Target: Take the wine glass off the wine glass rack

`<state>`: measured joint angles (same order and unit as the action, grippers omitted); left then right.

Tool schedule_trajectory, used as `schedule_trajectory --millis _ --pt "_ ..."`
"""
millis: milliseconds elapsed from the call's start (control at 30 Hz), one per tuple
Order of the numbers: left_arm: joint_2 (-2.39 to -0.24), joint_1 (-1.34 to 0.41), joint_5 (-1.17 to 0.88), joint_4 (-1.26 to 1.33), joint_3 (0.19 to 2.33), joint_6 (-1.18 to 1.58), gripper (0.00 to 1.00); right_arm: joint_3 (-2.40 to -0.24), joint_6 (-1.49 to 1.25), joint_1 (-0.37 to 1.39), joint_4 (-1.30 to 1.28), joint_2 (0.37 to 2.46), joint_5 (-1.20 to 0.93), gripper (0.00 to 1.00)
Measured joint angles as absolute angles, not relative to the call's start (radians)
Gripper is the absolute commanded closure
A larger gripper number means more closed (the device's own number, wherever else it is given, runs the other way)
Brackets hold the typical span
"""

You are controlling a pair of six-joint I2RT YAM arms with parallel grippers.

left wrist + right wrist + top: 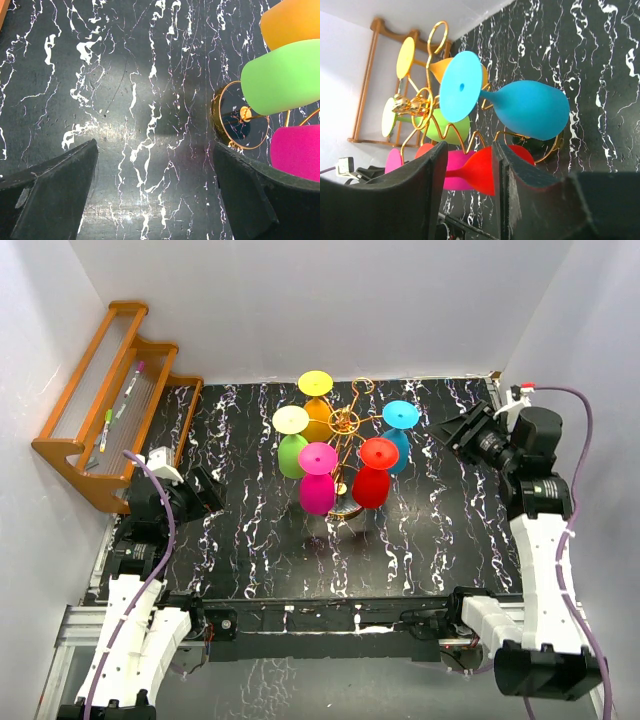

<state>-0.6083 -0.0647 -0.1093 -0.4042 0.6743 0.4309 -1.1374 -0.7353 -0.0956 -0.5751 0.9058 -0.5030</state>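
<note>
The gold wire wine glass rack (pixel 345 422) stands mid-table on its ring base (pixel 216 117). Several coloured wine glasses hang upside down from its loops: orange (pixel 318 415), green (pixel 292 455), pink (pixel 317 490), red (pixel 372 480) and blue (pixel 400 420). One loop (pixel 362 386) at the back holds nothing. My right gripper (pixel 468 430) hovers right of the blue glass (pixel 530 107), apart from it; its jaws (pixel 470 147) stand partly open with nothing held. My left gripper (pixel 205 490) is held well above the table, left of the rack, wide open (pixel 155 145) over bare tabletop.
A stepped wooden shelf (pixel 110 410) with pens on it leans in the back left corner. White walls close the table (pixel 250 560) on the left, back and right. In the left wrist view the green glass (pixel 285 75) hangs at the upper right.
</note>
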Motion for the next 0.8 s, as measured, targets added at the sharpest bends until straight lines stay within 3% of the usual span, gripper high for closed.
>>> schedule_trajectory --millis 467,800 --pt "-0.598 -0.065 -0.111 -0.405 0.674 0.431 0.03 -1.276 -0.724 -0.096 -0.599 1.023 -0.573 0.44" --pt "-0.598 -0.064 -0.111 -0.404 0.674 0.431 0.03 -1.286 -0.723 -0.096 -0.602 1.113 -0.615 0.43"
